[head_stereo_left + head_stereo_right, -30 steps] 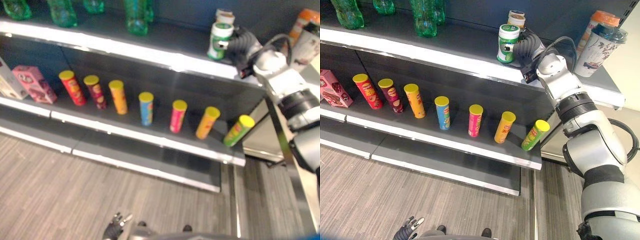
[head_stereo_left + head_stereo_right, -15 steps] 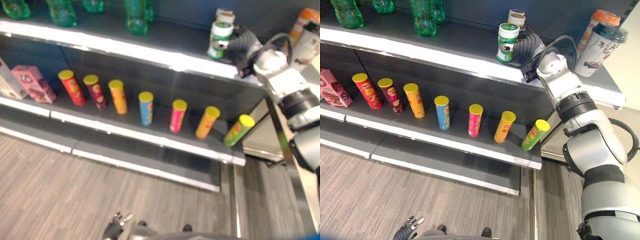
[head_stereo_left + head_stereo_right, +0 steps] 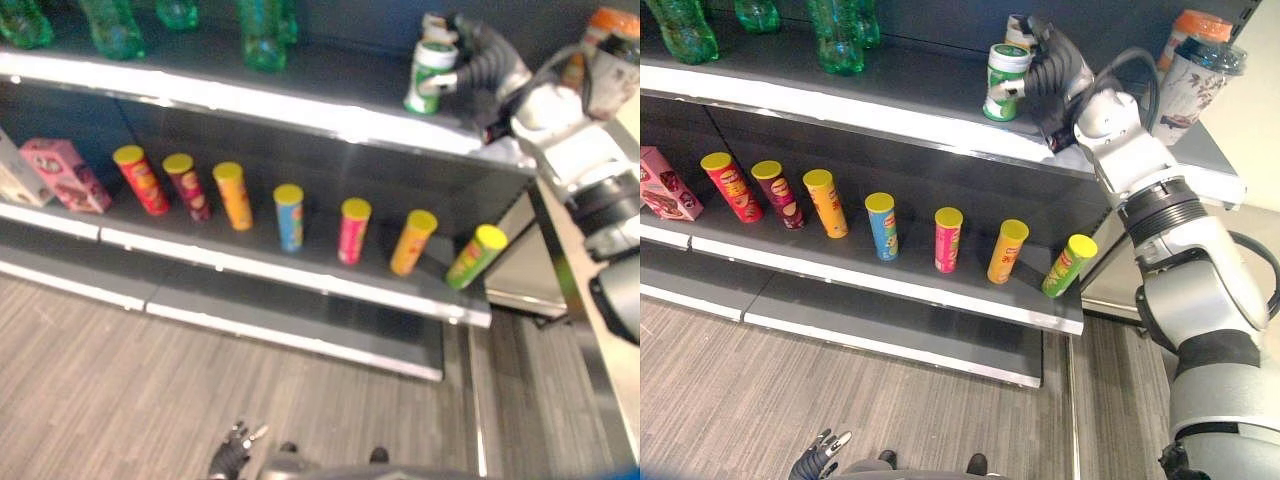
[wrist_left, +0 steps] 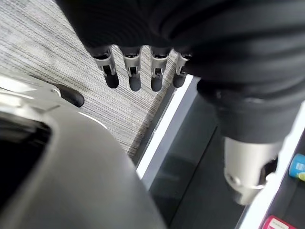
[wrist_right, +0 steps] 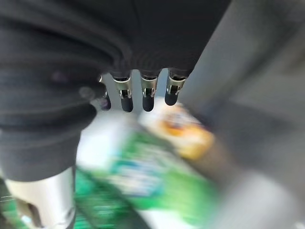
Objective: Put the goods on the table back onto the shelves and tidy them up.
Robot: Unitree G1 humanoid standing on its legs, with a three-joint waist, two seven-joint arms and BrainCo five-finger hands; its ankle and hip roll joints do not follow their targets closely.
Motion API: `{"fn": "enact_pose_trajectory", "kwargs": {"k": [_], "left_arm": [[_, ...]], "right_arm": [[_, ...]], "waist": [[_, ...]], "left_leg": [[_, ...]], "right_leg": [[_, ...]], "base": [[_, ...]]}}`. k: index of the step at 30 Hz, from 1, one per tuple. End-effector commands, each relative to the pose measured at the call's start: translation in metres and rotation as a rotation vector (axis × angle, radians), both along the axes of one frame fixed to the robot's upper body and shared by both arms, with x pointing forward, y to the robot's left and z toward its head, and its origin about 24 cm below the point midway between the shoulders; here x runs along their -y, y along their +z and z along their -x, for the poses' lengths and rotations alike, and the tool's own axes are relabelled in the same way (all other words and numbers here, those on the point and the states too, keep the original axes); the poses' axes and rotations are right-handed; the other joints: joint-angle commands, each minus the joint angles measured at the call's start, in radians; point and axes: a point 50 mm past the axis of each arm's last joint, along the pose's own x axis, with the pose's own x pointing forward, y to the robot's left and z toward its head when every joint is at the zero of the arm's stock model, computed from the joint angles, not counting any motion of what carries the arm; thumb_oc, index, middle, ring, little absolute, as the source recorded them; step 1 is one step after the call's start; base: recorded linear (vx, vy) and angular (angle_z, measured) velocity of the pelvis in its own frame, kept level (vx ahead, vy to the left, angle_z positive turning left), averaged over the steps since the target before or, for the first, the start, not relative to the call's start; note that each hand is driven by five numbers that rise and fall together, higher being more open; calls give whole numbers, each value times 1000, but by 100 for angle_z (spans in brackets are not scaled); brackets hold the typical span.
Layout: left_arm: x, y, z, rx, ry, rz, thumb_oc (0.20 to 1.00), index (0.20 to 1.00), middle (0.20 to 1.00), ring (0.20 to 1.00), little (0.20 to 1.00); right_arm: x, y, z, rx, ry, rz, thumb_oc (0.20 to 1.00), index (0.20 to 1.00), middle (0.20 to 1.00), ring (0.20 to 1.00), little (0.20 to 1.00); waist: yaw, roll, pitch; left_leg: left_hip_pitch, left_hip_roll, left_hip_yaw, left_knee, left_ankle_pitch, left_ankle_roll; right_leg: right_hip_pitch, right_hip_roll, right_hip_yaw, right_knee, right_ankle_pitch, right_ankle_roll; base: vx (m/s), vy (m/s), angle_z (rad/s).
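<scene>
A green-and-white can (image 3: 1002, 82) stands on the top shelf (image 3: 840, 100), leaning a little to the right. My right hand (image 3: 1055, 70) is raised just to its right, fingers (image 5: 147, 95) straight, open, with the thumb by the can's side. In the right wrist view the can (image 5: 143, 176) lies past the fingers, with a smaller orange-labelled jar (image 5: 181, 129) behind it. My left hand (image 3: 820, 465) hangs low over the floor, open and holding nothing.
Green bottles (image 3: 835, 35) stand at the top shelf's left. Two lidded patterned cups (image 3: 1195, 70) stand at its right end. Several chip tubes (image 3: 885, 225) line the middle shelf, the rightmost (image 3: 1068, 265) tilted at the edge. A pink box (image 3: 662, 182) sits far left.
My right hand is still beside the can's right side, and its fingers have straightened. The can leans a little further right. The left hand has not moved.
</scene>
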Motion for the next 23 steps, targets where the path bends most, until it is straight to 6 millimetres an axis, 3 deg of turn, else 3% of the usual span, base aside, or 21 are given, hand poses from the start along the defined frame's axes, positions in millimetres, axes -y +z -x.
{"fn": "enact_pose_trajectory", "kwargs": {"k": [1,2,3,5,7,8,9,10,12,13,15,17,18,19,20,22,23], "left_arm": [[4,5,-13,62,-61,-1,1000,1000,1000,1000,1000],[4,5,-13,61,-61,-1,1000,1000,1000,1000,1000],[5,5,-15,66,-52,-3,1000,1000,1000,1000,1000],[7,5,-17,65,-57,-1,1000,1000,1000,1000,1000],[7,3,-18,51,-71,-6,1000,1000,1000,1000,1000],[7,3,-17,50,-72,-7,1000,1000,1000,1000,1000],[7,4,-20,50,-89,-14,1000,1000,1000,1000,1000],[7,4,-20,48,-90,-15,1000,1000,1000,1000,1000],[6,3,-24,29,-125,-28,1000,1000,1000,1000,1000],[6,3,-23,28,-126,-29,1000,1000,1000,1000,1000],[6,3,-30,24,-150,-46,1000,1000,1000,1000,1000],[5,4,-32,22,-172,-51,1000,1000,1000,1000,1000],[5,4,-38,25,-185,-56,1000,1000,1000,1000,1000],[0,5,-40,28,-183,-63,1000,1000,1000,1000,1000],[-2,7,-43,37,-188,-70,1000,1000,1000,1000,1000],[-1,7,-48,47,-183,-62,1000,1000,1000,1000,1000],[-2,7,-48,47,-185,-63,1000,1000,1000,1000,1000]], "right_arm": [[-8,59,40,336,35,-49,1000,1000,1000,1000,1000],[-8,59,40,335,35,-50,1000,1000,1000,1000,1000],[-18,61,65,430,108,-31,1000,1000,1000,1000,1000],[-23,54,86,490,180,-63,1000,1000,1000,1000,1000],[-41,27,103,426,358,-112,1000,1000,1000,1000,1000],[-40,26,103,426,357,-112,1000,1000,1000,1000,1000],[-56,-9,119,288,550,-88,1000,1000,1000,1000,1000],[-55,-9,119,287,548,-89,1000,1000,1000,1000,1000],[-60,-52,135,110,729,-201,1000,1000,1000,1000,1000],[-59,-52,136,109,727,-203,1000,1000,1000,1000,1000],[-69,-122,140,-287,911,-430,1000,1000,1000,1000,1000],[-83,-179,130,-555,964,-706,1000,1000,1000,1000,1000],[-93,-235,125,-775,908,-862,1000,1000,1000,1000,1000],[-88,-308,126,-992,770,-980,1000,1000,1000,1000,1000],[-78,-343,133,-1102,652,-930,1000,1000,1000,1000,1000],[-67,-397,157,-1288,477,-912,1000,1000,1000,1000,1000],[-67,-398,156,-1286,479,-912,1000,1000,1000,1000,1000]], "waist": [[-15,9,-36],[-15,9,-37],[-32,13,-33],[-47,15,-32],[-60,15,-27],[-59,15,-28],[-67,13,-26],[-66,12,-27],[-79,10,-27],[-77,9,-28],[-68,2,-30],[-46,-5,-41],[-33,-1,-48],[-15,-6,-62],[-11,-8,-67],[-11,-5,-76],[-9,-7,-78]], "left_leg": [[5,35,103,-22,22,5],[5,35,103,-22,22,5],[8,35,106,-22,24,6],[12,35,106,-22,27,7],[18,36,111,-22,28,6],[19,35,110,-22,28,6],[26,36,110,-22,26,5],[26,36,110,-22,26,4],[38,37,111,-22,21,3],[38,37,111,-22,21,3],[52,37,109,-22,8,-1],[58,34,102,-22,-1,-3],[63,33,100,-22,-4,-5],[71,33,98,-22,-11,-9],[71,32,100,-22,-10,-11],[67,31,103,-22,-10,-14],[66,31,103,-22,-10,-14]], "right_leg": [[39,-68,35,3,53,23],[38,-68,35,3,53,23],[39,-67,38,3,53,24],[40,-65,41,3,51,24],[40,-65,44,3,51,23],[40,-65,44,3,51,23],[42,-63,45,3,51,21],[43,-63,45,3,51,21],[43,-62,44,3,48,17],[43,-62,44,3,48,17],[47,-58,40,3,48,8],[48,-59,33,3,45,0],[48,-61,29,4,45,-6],[52,-64,21,5,44,-13],[51,-65,18,4,44,-14],[49,-70,13,4,47,-13],[48,-70,13,4,47,-13]], "base": [[-40,20,-1],[-44,13,-2],[-27,6,-7],[-36,5,-10],[-34,3,-15],[-43,-4,-12],[-33,-5,-7],[-61,-9,-4],[-43,-5,0],[-34,-6,0],[-28,-22,-14],[-3,-27,-11],[0,0,0],[0,0,0],[0,0,0],[-10,8,2],[0,7,9]]}}
